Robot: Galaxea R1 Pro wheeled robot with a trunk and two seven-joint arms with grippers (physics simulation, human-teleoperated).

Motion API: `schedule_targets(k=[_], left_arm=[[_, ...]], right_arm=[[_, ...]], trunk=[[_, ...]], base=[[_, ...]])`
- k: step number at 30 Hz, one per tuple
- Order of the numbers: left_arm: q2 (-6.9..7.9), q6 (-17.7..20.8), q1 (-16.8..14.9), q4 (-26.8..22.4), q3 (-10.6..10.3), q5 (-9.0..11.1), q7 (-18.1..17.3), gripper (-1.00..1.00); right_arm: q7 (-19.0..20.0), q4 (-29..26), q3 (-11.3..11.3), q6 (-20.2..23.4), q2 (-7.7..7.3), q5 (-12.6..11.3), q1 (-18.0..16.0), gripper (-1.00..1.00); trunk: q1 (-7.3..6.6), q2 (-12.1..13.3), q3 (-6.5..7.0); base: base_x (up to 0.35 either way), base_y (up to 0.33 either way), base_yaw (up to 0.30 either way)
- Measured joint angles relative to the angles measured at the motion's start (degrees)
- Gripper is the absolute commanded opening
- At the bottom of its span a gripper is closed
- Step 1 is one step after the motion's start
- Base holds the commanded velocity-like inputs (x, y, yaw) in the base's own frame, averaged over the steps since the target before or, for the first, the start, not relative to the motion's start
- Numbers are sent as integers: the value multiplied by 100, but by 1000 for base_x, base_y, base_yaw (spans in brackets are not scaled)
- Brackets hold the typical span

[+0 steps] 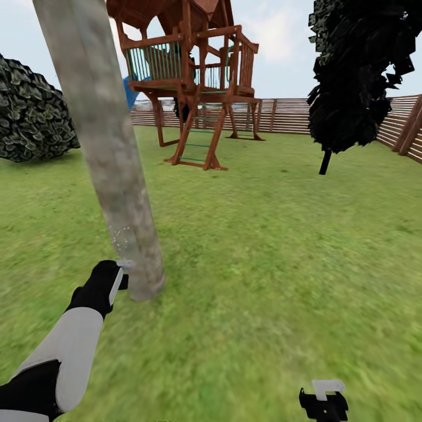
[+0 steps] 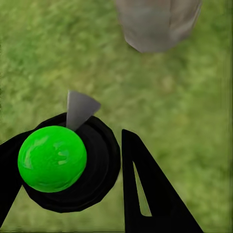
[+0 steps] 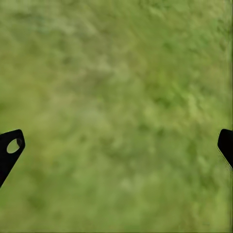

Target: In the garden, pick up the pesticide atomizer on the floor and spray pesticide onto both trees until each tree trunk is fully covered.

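Holding the pesticide atomizer point(image 2: 53, 158) pinched in the left gripper point(image 1: 120, 280), jaws tight around it, nozzle near the foot of the tree trunk point(image 1: 108, 146). Right gripper point(image 3: 116, 145) spread wide over grass point(image 1: 281, 246). Could miss higher bark if aimed only low.

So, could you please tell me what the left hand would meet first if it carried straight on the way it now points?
Most likely the tree trunk just ahead of the left hand, which holds the atomizer; depth is unclear, so it could meet the grass at the trunk's foot.
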Motion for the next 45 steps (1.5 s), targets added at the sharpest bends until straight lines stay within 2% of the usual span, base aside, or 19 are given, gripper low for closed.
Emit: schedule_targets(k=[3, 10, 22, 27, 28, 30, 33, 45], left_arm=[[13, 0, 16, 31, -1, -8, -8, -100], [45, -11, 285, 19, -18, 9, -8, -100], [9, -10, 298, -6, -6, 4, -9, -100], [24, -8, 299, -8, -17, 1, -3, -100], [28, -8, 299, -8, -17, 3, -4, -100], [43, -8, 298, -8, -14, 7, -7, -100], [55, -6, 298, -8, -3, 9, -9, -100], [89, -9, 299, -16, 54, -1, 0, -100]], right_arm=[[0, 0, 0, 0, -4, 4, 0, 100], [1, -1, 0, 0, -9, 5, 1, 100], [2, -1, 0, 0, -19, 6, 1, 100], [35, 0, 7, 0, -13, 2, 1, 100], [97, 0, 8, 0, -12, 2, 1, 100], [578, 0, 2, 0, -16, 7, 1, 100], [1006, 0, -8, 5, -23, 6, 1, 100], [1081, 0, -16, 5, -35, 3, 0, 100]], trunk=[[-1, 0, 0], [-2, 0, 0], [-2, 0, 0], [0, 0, -6], [0, 0, -10], [0, 0, -20], [0, 0, -34], [-2, 0, -37]], base=[[123, -274, 273], [181, -242, 189], [234, -193, 3], [49, -111, 77], [7, -18, 194], [3, -8, 214], [1, -2, 161], [142, -135, 59]])
